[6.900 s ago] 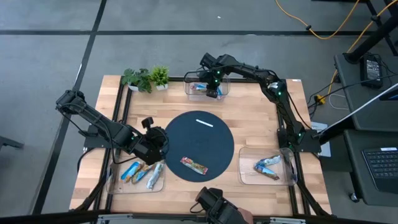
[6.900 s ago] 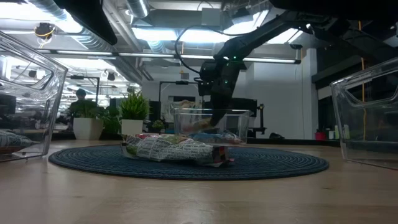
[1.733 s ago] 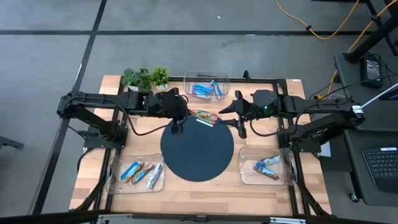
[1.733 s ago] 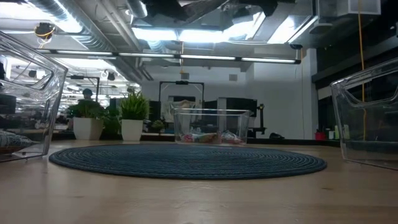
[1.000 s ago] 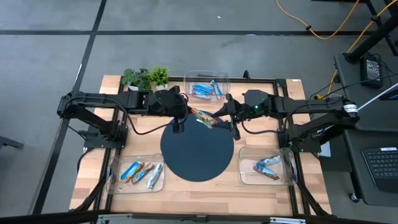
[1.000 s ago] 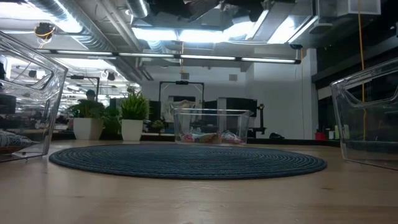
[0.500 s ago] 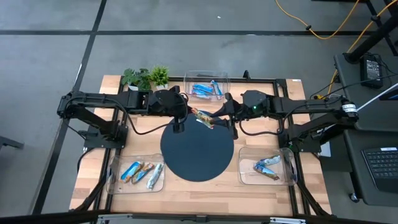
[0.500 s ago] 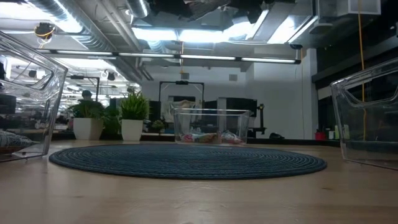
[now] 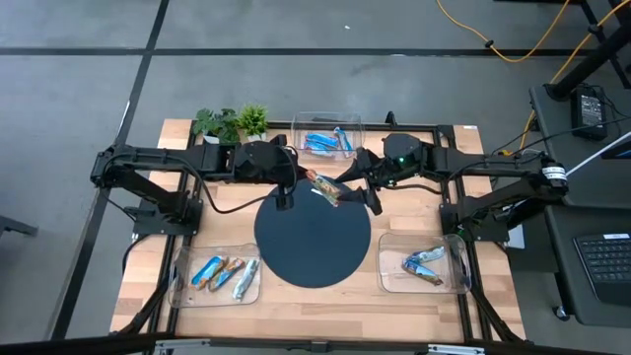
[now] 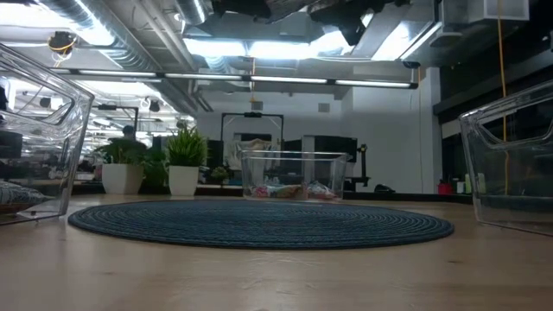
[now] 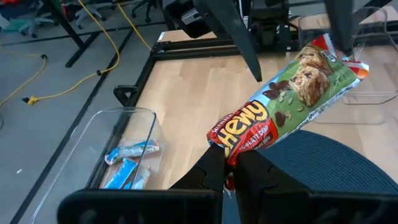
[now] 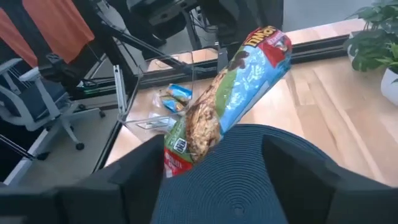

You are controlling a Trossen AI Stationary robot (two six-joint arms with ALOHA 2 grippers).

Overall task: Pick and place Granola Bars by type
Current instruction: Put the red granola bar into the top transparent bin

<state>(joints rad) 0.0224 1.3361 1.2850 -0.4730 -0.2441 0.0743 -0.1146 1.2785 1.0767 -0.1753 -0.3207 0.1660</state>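
Evidently left pincer (image 9: 302,177) grips bar (image 9: 325,187) above mat's rim (image 9: 330,193).

Left tool (image 11: 227,163) clamped, right tool (image 12: 214,165) spread.

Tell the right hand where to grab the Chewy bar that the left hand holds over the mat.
Grip the free crimped end of the Chewy bar, opposite the red end the left hand pinches. Come in from the right arm's side: the bar is held in air, lengthwise toward the open right hand.

High view straight down; low view table-level; wrist views close; all share round mat (image 9: 313,234).
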